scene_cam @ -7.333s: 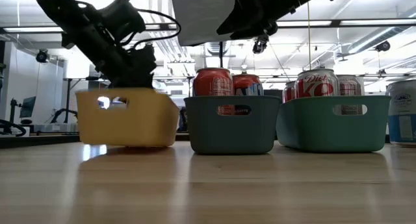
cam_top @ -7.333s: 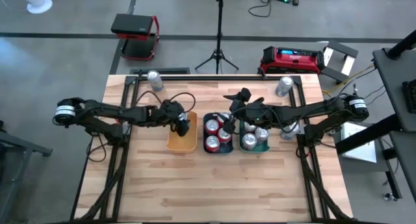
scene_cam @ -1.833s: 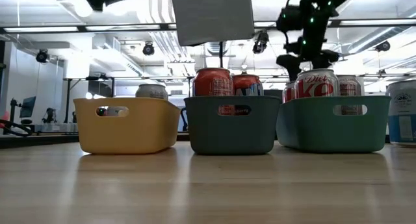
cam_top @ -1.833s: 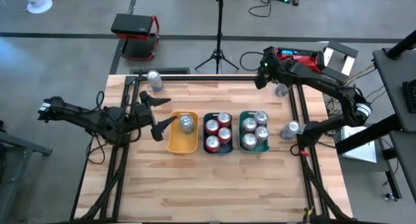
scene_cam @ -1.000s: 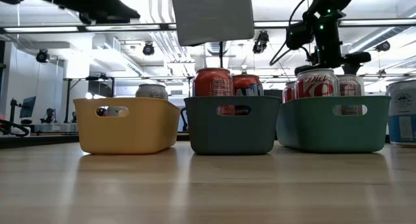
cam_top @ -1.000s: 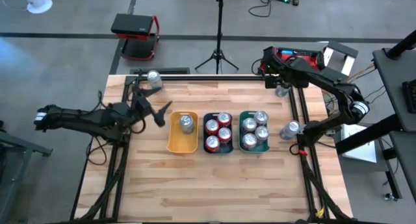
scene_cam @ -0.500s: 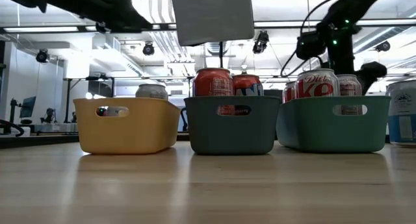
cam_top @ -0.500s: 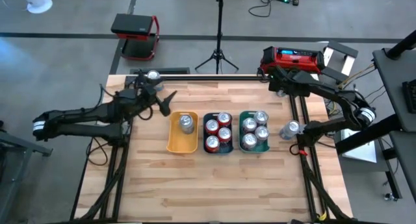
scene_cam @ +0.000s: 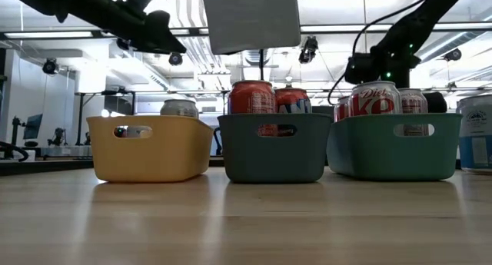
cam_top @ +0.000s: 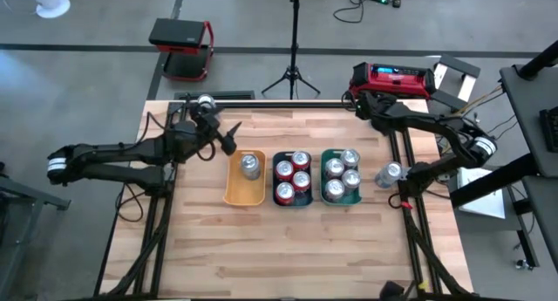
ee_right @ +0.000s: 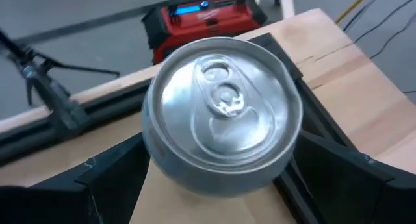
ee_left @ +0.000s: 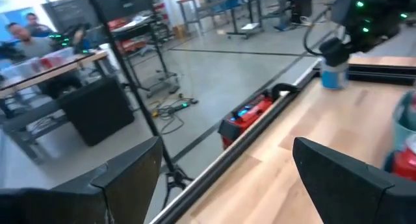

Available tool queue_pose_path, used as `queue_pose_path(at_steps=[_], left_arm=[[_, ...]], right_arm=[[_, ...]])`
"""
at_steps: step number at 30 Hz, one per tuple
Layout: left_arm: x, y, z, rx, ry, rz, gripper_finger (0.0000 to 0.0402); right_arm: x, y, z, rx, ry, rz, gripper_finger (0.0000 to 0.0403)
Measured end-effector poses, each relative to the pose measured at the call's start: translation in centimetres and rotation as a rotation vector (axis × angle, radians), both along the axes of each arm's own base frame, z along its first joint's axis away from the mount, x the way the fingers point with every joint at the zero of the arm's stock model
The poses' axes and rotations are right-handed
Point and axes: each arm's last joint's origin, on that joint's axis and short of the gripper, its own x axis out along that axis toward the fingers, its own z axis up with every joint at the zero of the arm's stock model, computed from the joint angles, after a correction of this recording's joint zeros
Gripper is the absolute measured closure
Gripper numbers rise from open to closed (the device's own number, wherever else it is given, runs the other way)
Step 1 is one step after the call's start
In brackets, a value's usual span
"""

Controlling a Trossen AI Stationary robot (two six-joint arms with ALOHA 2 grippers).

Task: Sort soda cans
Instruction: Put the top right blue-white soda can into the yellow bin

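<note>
Right claw straddles silver-topped can.

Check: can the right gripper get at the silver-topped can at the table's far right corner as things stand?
Probably yes. In the right wrist view the silver-topped can sits directly between the open right gripper's dark fingers, nothing between them. From above, the arm hides the can, so actual contact is unclear.

Shiny metal can, matt black claw, pale wood table.
</note>
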Motion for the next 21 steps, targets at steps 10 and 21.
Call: queue_pose_path(at_steps=[10,21], left_arm=[[0.3,0.2,0.1,0.047,0.06,0.03,0.0071],[3.1,0.8,-0.1,0.04,0.133,0.037,0.0071]], right_arm=[[0.5,-0.8,-2.0,-0.055,0.037,-0.097,0.0039],[0.7,-1.2,-2.9,-0.106,0.055,-0.15,0.004]])
